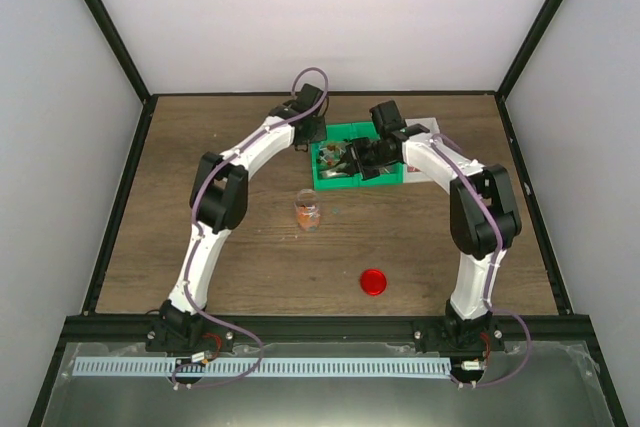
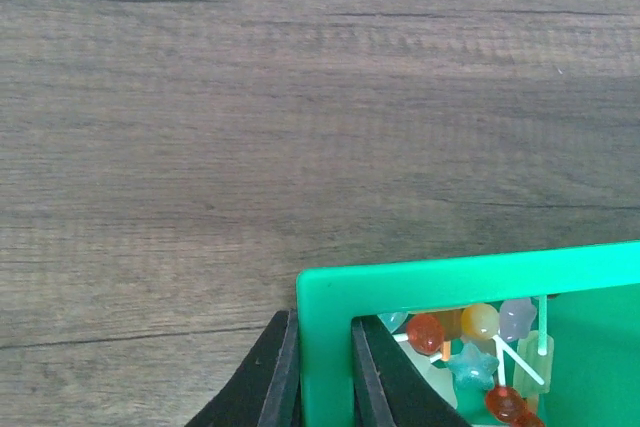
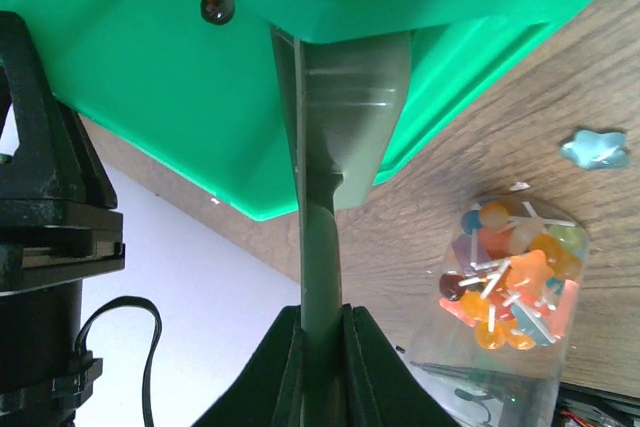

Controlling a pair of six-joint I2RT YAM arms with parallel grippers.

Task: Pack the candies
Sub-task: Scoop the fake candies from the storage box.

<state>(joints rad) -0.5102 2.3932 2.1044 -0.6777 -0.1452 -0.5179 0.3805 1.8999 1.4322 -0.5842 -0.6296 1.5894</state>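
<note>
On the wooden table [image 2: 300,97], your left gripper [image 2: 325,372] clamps the wall of the green tray [image 2: 470,282], your right gripper [image 3: 322,322] pinches a grey scoop's handle tight, and orange, red and blue candies [image 2: 480,321] sit in that tray and the clear jar [image 3: 530,352].

I record bright, even overhead light in the top view: white walls [image 1: 320,17] near washed out, shadows on the table [image 1: 250,267] faint and soft. At the right wrist the green tray [image 3: 150,97] looks saturated and slightly soft near the lens; left-wrist wood grain is sharp.
</note>
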